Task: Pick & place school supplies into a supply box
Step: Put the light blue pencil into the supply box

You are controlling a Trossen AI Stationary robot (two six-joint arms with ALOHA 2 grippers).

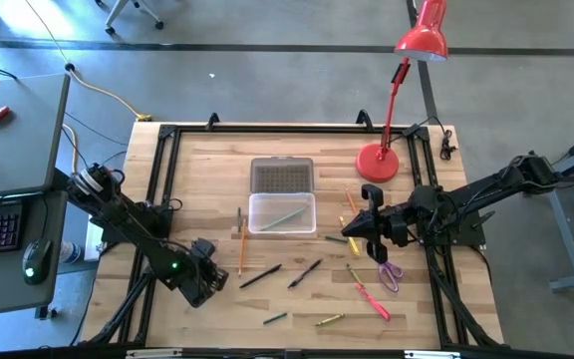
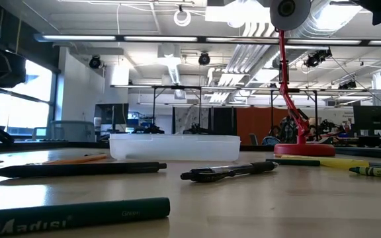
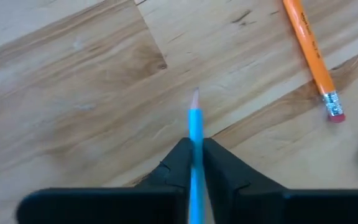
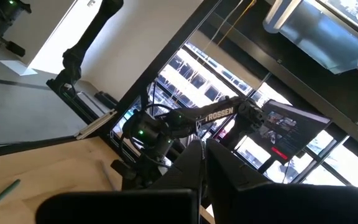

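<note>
My left gripper is near the table's near-left part, shut on a light-blue pencil. The clear supply box stands open at mid-table with a green pencil inside. Its grey ribbed lid lies just beyond it. My right gripper hovers to the right of the box with its fingers shut and nothing between them. An orange pencil, black pens, a pink marker and purple scissors lie flat on the wood. My left gripper pinches the light-blue pencil's shaft between its two fingers. The pencil lies along the fingers, and its sharpened tip sticks out past them over the wood. The fingers slant down from above. Whether the tip touches the table I cannot tell.
A red desk lamp stands on the table's far right, with its shade beyond the far edge. A green pencil and a yellow-green crayon lie near the near edge. A black frame borders the table.
</note>
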